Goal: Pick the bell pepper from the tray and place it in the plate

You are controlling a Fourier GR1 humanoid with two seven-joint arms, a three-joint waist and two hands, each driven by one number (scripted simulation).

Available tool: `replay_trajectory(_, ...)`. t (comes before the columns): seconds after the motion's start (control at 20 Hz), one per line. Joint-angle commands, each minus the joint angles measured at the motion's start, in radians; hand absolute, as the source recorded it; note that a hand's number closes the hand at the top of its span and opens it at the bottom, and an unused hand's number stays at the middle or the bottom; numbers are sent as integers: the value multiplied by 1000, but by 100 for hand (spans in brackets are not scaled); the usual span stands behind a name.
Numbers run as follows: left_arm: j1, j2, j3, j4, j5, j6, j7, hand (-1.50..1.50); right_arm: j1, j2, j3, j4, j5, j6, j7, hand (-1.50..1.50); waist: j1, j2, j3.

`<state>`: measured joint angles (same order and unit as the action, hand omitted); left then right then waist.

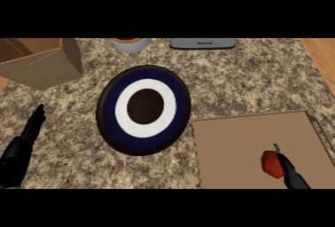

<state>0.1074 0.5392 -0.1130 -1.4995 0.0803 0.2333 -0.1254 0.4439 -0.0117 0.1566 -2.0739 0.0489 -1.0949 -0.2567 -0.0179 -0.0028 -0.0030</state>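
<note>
Red bell pepper (270, 162) lies on my brown tray (229, 155) at near right, my right hand (292, 173) touching its right side; I can't tell its grip. Left of the tray sits the navy-and-white plate (108, 106). My left hand (29, 128) rests straight-fingered at near left. Lettering on the far grey appliance (203, 43) is unreadable
</note>
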Motion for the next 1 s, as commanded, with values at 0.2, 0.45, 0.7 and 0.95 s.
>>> replay_trajectory(0.2,8,-14,-4,20,-18,-8,-51,0,345,-143,165,-65,200,5,301,-150,35,17,-4)
replay_trajectory(0.45,-5,-18,-11,-18,-22,-16,-23,0,386,-253,74,-150,256,88,600,-150,60,21,-2)
replay_trajectory(0.7,-57,-16,4,28,-27,-31,-13,0,396,-356,53,-249,331,230,877,-150,53,22,-2)
replay_trajectory(0.95,-64,-95,-41,64,-88,27,-31,0,240,-452,-29,-190,311,393,1116,-150,39,14,1)
